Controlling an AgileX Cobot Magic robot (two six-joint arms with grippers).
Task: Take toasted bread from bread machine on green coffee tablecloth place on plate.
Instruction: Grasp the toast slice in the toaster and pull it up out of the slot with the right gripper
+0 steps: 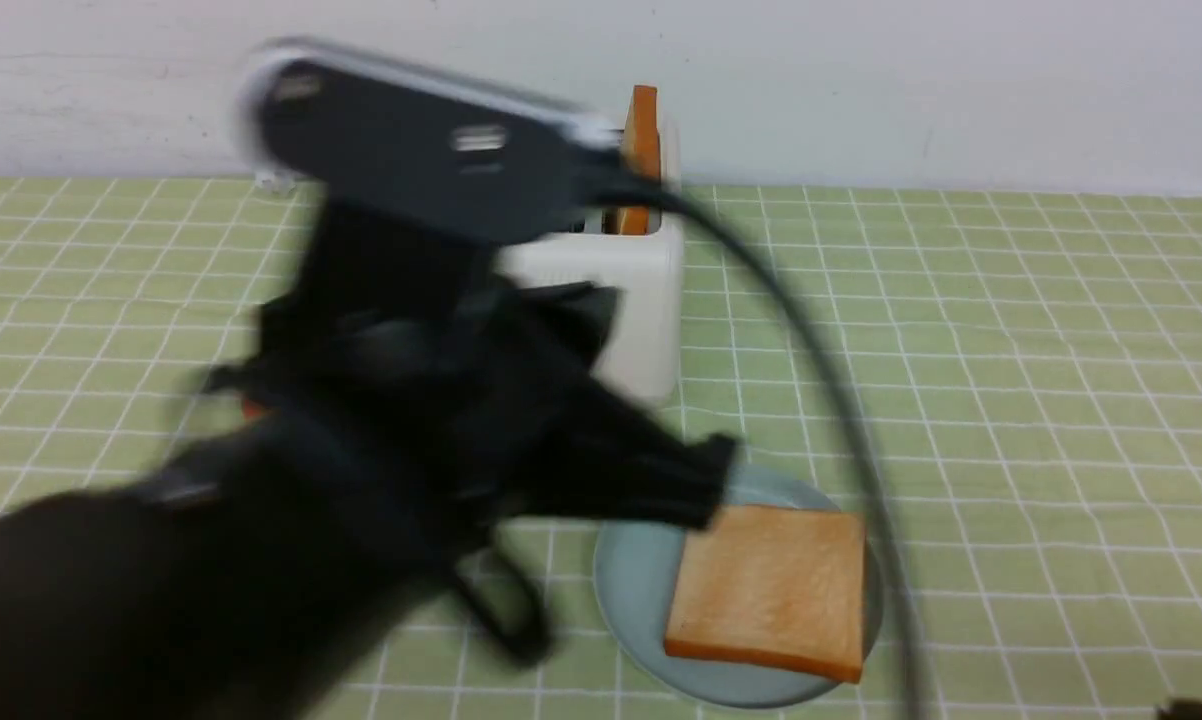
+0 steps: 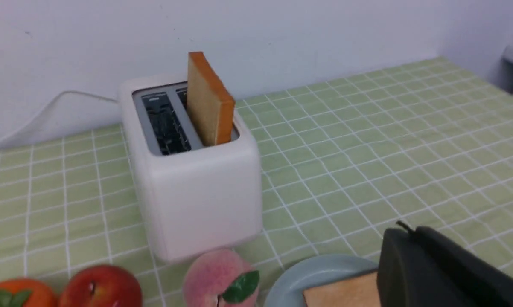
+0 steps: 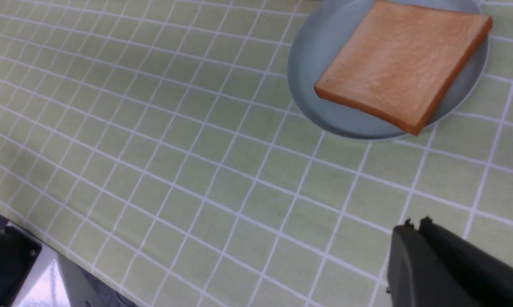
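Note:
The white bread machine (image 1: 631,290) (image 2: 196,196) stands at the back of the green coffee tablecloth (image 1: 1011,350). One slice of toasted bread (image 1: 643,140) (image 2: 207,102) stands upright in one slot, and the other slot shows dark and bare. A second slice (image 1: 771,590) (image 3: 403,64) lies flat on the pale blue-green plate (image 1: 631,570) (image 3: 316,51) in front of the machine. My left gripper (image 1: 716,480) (image 2: 403,230) hovers blurred in front of the bread machine, shut with nothing in it. My right gripper (image 3: 414,224) is shut and empty over bare cloth, apart from the plate.
An orange (image 2: 17,294), a red apple (image 2: 100,288) and a peach (image 2: 216,277) lie in front of the bread machine beside the plate. A white power cord (image 2: 47,111) runs along the wall. The left arm's black cable (image 1: 831,400) arcs over the plate.

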